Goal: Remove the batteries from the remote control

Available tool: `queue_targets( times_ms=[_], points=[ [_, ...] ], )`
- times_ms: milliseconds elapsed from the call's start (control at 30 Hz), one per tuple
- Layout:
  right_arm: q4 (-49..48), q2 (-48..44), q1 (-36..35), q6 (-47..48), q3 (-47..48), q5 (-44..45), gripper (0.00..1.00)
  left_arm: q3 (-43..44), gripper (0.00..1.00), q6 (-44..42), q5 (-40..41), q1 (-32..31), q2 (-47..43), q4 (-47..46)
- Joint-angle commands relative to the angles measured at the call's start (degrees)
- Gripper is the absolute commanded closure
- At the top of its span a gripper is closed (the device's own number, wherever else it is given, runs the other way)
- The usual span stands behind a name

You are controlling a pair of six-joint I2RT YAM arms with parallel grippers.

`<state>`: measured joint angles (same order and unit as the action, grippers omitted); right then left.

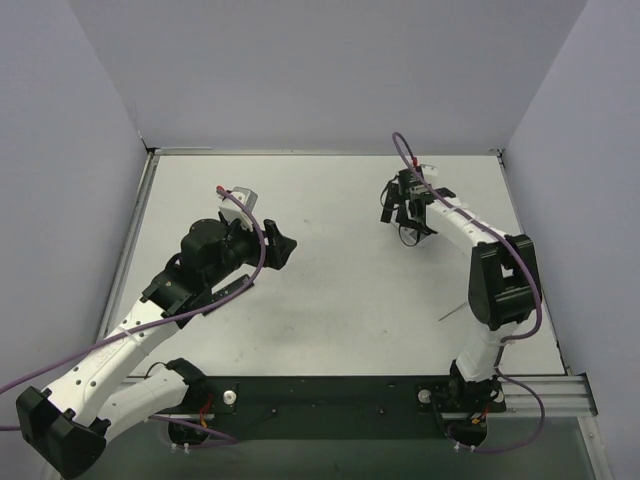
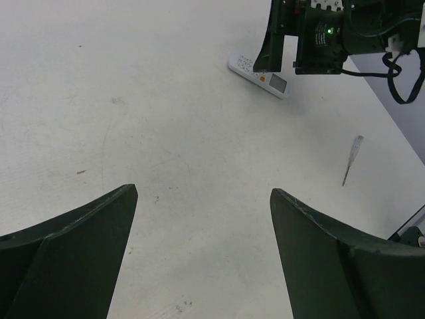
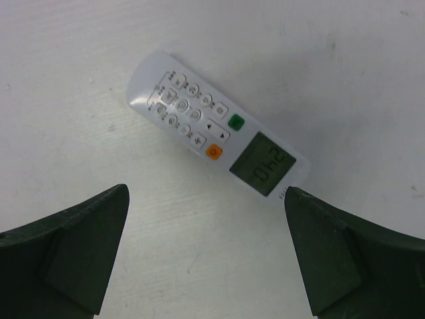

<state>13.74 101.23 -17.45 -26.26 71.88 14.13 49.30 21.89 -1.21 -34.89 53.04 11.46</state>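
**Fig.** Approach to the remote control, R-wrist view. The remote is shown flat on the desk, face up, w/ the keypad end toward 10 o'clock and the lit display end toward 4 o'clock. It lies just ahead of the R hand, whose fingers are spread wide w/ nothing between them. The batteries are not seen in any view. They are judged to be inside the remote, behind a cover on the hidden underside. In the top view the R hand is placed at approx. 1 o'clock from the desk centre, and little of the remote can be made out beneath it. The L hand is held at approx. 9 o'clock, well apart, likewise wide and empty, and faces the remote. A thin pale stick lies at approx. 4 o'clock, apart from both hands. Step judged in hand: pick-up and turn-over, so that the back is exposed. For a good grasp the wrist should be turned until the finger line crosses the remote's narrow width, since at present the body runs obliquely to it. The hand should be lowered over the mid-body, not the display end, and closed on the side edges so that no btn is pressed. A low, level lift is advised before the flip, as the smooth casing is judged liable to slip.
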Motion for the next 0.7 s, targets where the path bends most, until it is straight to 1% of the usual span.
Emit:
queue_targets(
  times_ms=[0, 100, 233, 333, 500, 667],
  points=[
    [-2.57, 4.4, 3.91, 6.92, 8.69, -9.9, 0.04, 0.1, 0.08, 0.35, 0.77, 0.0, -0.83, -1.97],
    [-1.61, 8.8, 5.85, 8.33, 13.09, -13.58, 0.04, 0.18, 0.08, 0.44, 0.25, 0.0, -0.92, -1.97],
    [-0.47, 13.71, 7.08, 9.21, 16.97, -13.69, 0.03, -0.08, 0.08, 0.79, -0.1, 0.0, -1.18, -2.23],
    [1.64, 17.05, 7.78, 9.47, 20.48, -17.38, 0.03, -0.08, 0.08, 0.79, -0.19, 0.0, -1.09, -2.24],
    [2.17, 18.91, 8.22, 9.56, 21.9, -20.72, 0.03, 0.01, 0.08, 0.87, -0.37, 0.0, -1.09, -2.32],
    [2.35, 20.06, 8.14, 10.09, 22.69, -26.25, 0.04, -0.08, 0.08, 0.96, -0.81, 0.0, -1.01, -2.59]
  ],
)
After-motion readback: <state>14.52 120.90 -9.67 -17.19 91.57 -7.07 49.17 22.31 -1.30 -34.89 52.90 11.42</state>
